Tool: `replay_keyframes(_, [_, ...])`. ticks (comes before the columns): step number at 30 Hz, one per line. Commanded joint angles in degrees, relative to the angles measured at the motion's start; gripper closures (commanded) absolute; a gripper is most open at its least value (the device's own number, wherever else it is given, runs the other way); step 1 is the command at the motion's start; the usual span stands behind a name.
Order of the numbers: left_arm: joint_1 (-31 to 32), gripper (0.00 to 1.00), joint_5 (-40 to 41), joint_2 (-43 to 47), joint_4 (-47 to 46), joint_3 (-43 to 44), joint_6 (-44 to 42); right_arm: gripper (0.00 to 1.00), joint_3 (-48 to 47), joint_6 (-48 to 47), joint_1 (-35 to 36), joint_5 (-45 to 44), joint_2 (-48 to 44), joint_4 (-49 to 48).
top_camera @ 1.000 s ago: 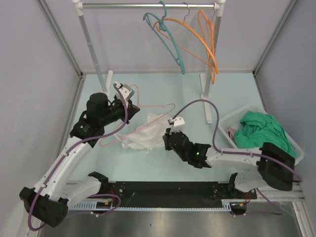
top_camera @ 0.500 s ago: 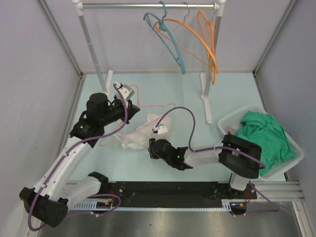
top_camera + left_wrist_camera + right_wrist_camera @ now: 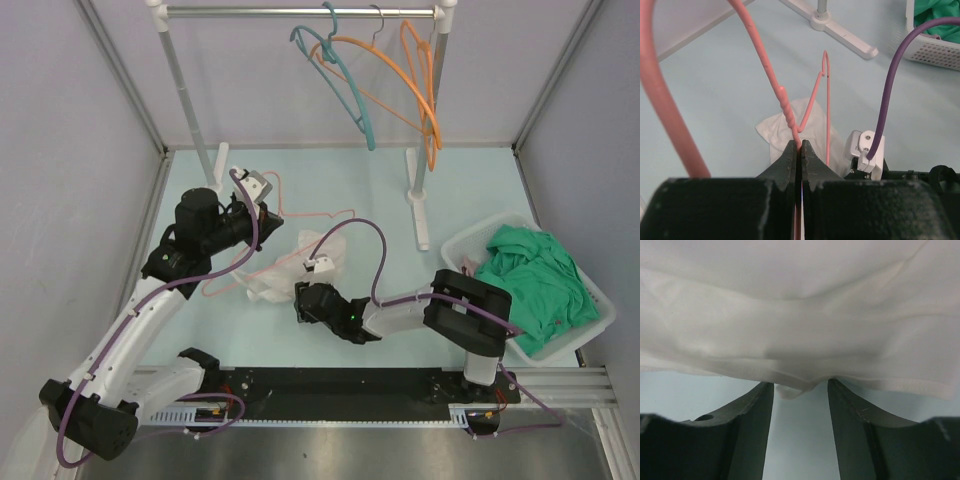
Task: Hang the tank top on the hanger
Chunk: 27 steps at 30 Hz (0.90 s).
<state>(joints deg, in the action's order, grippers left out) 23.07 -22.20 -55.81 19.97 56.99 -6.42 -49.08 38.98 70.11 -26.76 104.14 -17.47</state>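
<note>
Left gripper (image 3: 800,150): shut tight on the hanger (image 3: 782,92). The two black fingers pinch the thin pink rod just under its bumpy, twisted part.
Hanger: pale pink and thin. One end is in the left gripper, on the left side of the table (image 3: 460,190). The rest reaches out to the right, and its pink lines cross over the tank top (image 3: 290,272).
Hook: the big pink curve sits close to the left wrist camera, on the left of that view.
Tank top: small, white and thin. It lies in a crumpled heap on the table, near the middle, between the two arms. I cannot tell if any strap goes round the hanger.
Right gripper (image 3: 800,389): its fingers are apart with a fair gap and they grip nothing. It is down low at the near edge of the tank top. A little fold of the white hem dips right between the two finger tips.
Right arm: bent low over the table, reaching left toward the white heap.
Cable (image 3: 887,85): purple, looping up from the right wrist.
Rack (image 3: 300,12): stands at the back. A teal hanger (image 3: 345,85) and orange hangers (image 3: 425,95) hang on its bar.
Basket (image 3: 458,248): white, on the right side of the table, with a green cloth (image 3: 530,270) inside.
</note>
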Motion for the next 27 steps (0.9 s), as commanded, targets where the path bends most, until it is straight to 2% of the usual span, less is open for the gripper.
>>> replay_keyframes(1, [-0.3,0.96,-0.4,1.6,-2.4,0.0,0.7,0.49,-3.2,-0.1,-0.4,-3.7,3.3,-2.8])
replay_keyframes(3, [-0.4,0.96,-0.3,1.6,-2.4,0.0,0.6,0.49,-3.5,-1.0,-0.5,-4.2,4.2,-4.2])
replay_keyframes(6, [-0.3,0.96,-0.2,1.7,-2.4,0.0,0.6,0.59,-3.4,-2.3,-0.7,-5.0,4.5,-5.4])
replay_keyframes(8, [-0.3,0.96,0.0,1.8,-2.4,0.0,0.5,0.77,-3.6,-2.9,-0.8,-6.5,4.4,-4.2])
replay_keyframes(9, [-0.4,0.96,0.1,1.8,-2.3,0.0,0.5,0.93,-3.1,-3.5,-0.8,-7.2,3.5,-4.0])
replay_keyframes(10, [-0.4,0.96,0.1,2.0,-2.3,0.0,0.4,0.99,-2.7,-3.8,-0.7,-7.9,2.8,-3.7])
replay_keyframes(16, [-0.4,0.96,0.8,2.2,-2.4,-0.2,0.4,1.0,3.2,-7.9,-2.0,-13.4,-7.7,-0.7])
replay_keyframes(24, [-0.3,0.96,0.1,2.1,-2.5,-0.1,0.4,0.99,7.1,-13.8,-6.2,-16.2,-26.6,15.3])
replay_keyframes(27, [-0.3,0.96,-0.7,2.3,-2.6,-0.2,0.5,0.98,8.2,-14.1,-11.0,-14.1,-32.1,20.5])
